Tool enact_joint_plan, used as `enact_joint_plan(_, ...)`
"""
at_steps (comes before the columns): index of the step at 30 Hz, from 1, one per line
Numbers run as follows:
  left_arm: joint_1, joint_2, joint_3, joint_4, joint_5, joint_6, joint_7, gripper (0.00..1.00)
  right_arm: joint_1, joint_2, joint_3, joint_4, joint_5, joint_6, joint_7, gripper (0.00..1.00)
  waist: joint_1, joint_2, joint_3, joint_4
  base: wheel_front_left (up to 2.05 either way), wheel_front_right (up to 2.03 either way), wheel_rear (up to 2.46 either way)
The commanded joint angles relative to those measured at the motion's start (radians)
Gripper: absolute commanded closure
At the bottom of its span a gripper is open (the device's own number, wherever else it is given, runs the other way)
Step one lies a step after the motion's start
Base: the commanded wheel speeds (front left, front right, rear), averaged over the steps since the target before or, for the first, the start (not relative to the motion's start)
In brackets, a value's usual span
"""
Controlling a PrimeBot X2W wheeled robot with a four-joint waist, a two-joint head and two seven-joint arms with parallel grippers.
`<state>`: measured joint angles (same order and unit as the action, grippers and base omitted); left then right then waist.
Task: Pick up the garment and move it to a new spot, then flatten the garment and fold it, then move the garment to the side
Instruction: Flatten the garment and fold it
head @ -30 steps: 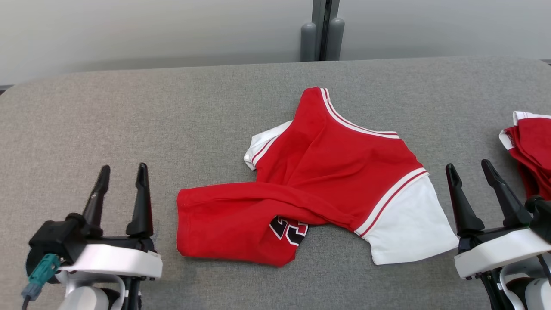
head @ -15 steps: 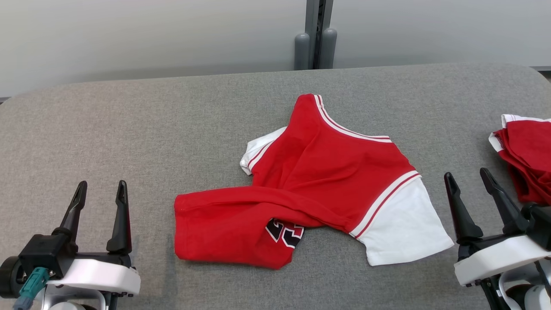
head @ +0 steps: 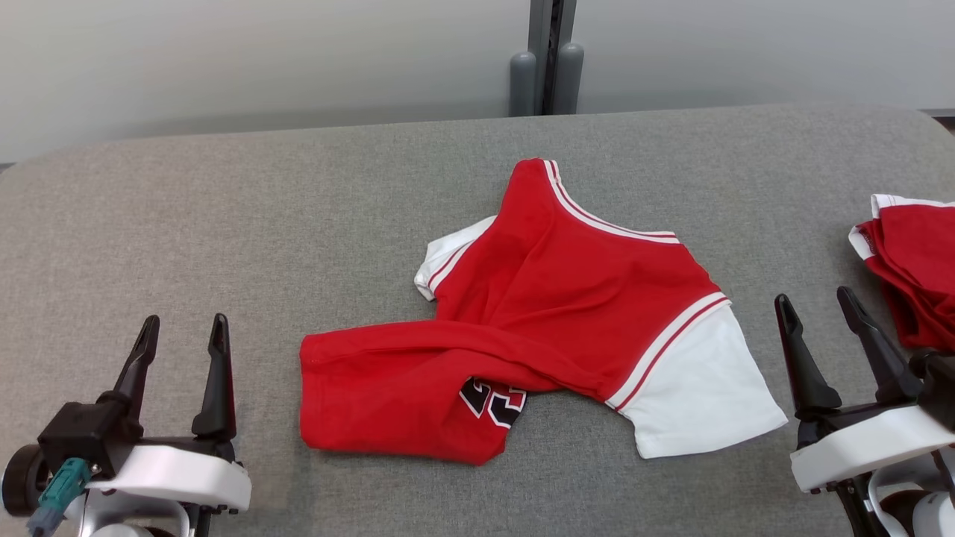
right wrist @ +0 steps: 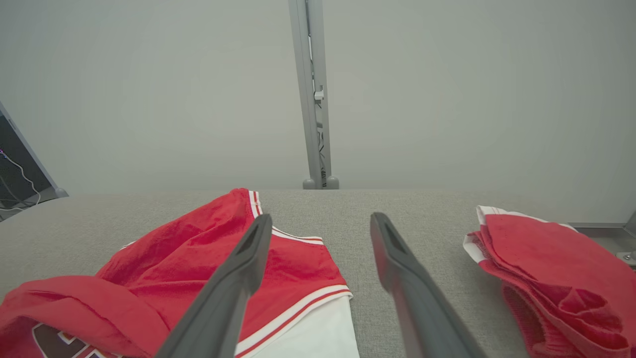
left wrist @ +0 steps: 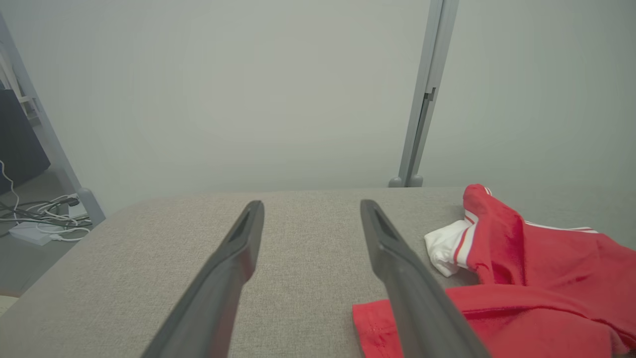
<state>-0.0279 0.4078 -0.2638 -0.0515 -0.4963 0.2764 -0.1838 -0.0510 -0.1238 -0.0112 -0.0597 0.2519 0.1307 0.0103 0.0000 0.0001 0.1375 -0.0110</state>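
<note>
A rumpled red garment (head: 567, 298) with white sleeves and striped trim lies in the middle of the grey padded table (head: 224, 224). Its lower part is folded over, showing part of a black number. Off to its left my left gripper (head: 183, 331) stands open above the table with nothing between its fingers. On the other side my right gripper (head: 815, 301) is open too, just beyond the white sleeve. The left wrist view shows the garment (left wrist: 536, 278) to the right of my left gripper (left wrist: 309, 204). In the right wrist view the garment (right wrist: 198, 268) lies left of my right gripper (right wrist: 321, 217).
A second red and white garment (head: 914, 261) lies bunched at the table's right edge, also seen as a red heap (right wrist: 551, 268) from the right wrist. A grey post (head: 548, 56) and pale wall stand behind the table. Cables (left wrist: 39, 219) lie on the floor at the left.
The head camera has shifted a little. My left gripper has drawn back toward the near edge and to the left. The right gripper and the garment have stayed put.
</note>
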Motion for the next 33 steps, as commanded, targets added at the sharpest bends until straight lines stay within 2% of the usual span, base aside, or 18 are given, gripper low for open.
enact_joint_plan(1,-0.019,0.006,0.002,-0.006,-0.006,0.002,0.006,0.0,-0.007,0.0,0.001,-0.009,0.007,0.0,0.001,0.0,0.0,-0.0001,0.007,-0.002,0.0,0.0,0.0)
enact_joint_plan(5,-0.078,0.004,-0.022,0.005,-0.02,-0.027,0.048,0.0,-0.022,-0.004,0.0,-0.015,0.006,0.0,0.0,0.0,0.0,-0.0001,0.034,-0.006,0.0,0.0,0.0)
enact_joint_plan(12,-0.136,-0.032,-0.088,0.148,-0.099,-0.104,0.181,0.0,-0.045,-0.003,0.003,-0.014,0.008,0.0,-0.01,0.0,0.0,-0.0001,0.072,-0.035,0.0,0.0,0.0)
enact_joint_plan(17,-0.159,-0.057,-0.103,0.266,-0.157,-0.162,0.211,0.0,-0.045,0.003,0.001,-0.008,0.011,0.0,-0.017,0.0,0.0,-0.0001,0.096,-0.048,0.0,0.0,0.0)
enact_joint_plan(26,-0.22,-0.069,-0.115,0.437,-0.195,-0.226,0.233,0.0,-0.062,0.005,0.002,0.001,0.013,0.0,-0.022,0.0,0.0,-0.0001,0.13,-0.07,0.0,0.0,0.0)
enact_joint_plan(27,-0.224,-0.07,-0.119,0.448,-0.197,-0.234,0.234,0.18,-0.062,0.006,-0.001,0.002,0.012,0.0,-0.023,0.0,0.0,-0.0001,0.132,-0.072,0.0,0.0,0.0)
enact_joint_plan(28,-0.228,-0.071,-0.12,0.458,-0.199,-0.24,0.23,0.42,-0.059,0.006,-0.004,0.004,0.009,0.0,-0.023,0.0,0.0,-0.0001,0.133,-0.074,0.0,0.0,0.0)
enact_joint_plan(29,-0.233,-0.071,-0.125,0.467,-0.198,-0.246,0.232,0.81,-0.057,0.007,-0.008,0.006,0.009,0.0,-0.024,0.0,0.0,-0.0001,0.134,-0.075,0.0,0.0,0.0)
enact_joint_plan(30,-0.235,-0.072,-0.133,0.476,-0.197,-0.254,0.237,1.0,-0.054,0.008,-0.012,0.008,0.009,0.0,-0.026,0.0,0.0,-0.0001,0.134,-0.077,0.0,0.0,0.0)
enact_joint_plan(33,-0.232,-0.072,-0.144,0.489,-0.195,-0.266,0.241,1.0,-0.042,0.011,-0.023,0.016,0.007,0.0,-0.029,0.0,0.0,-0.0001,0.134,-0.08,0.0,0.0,0.0)
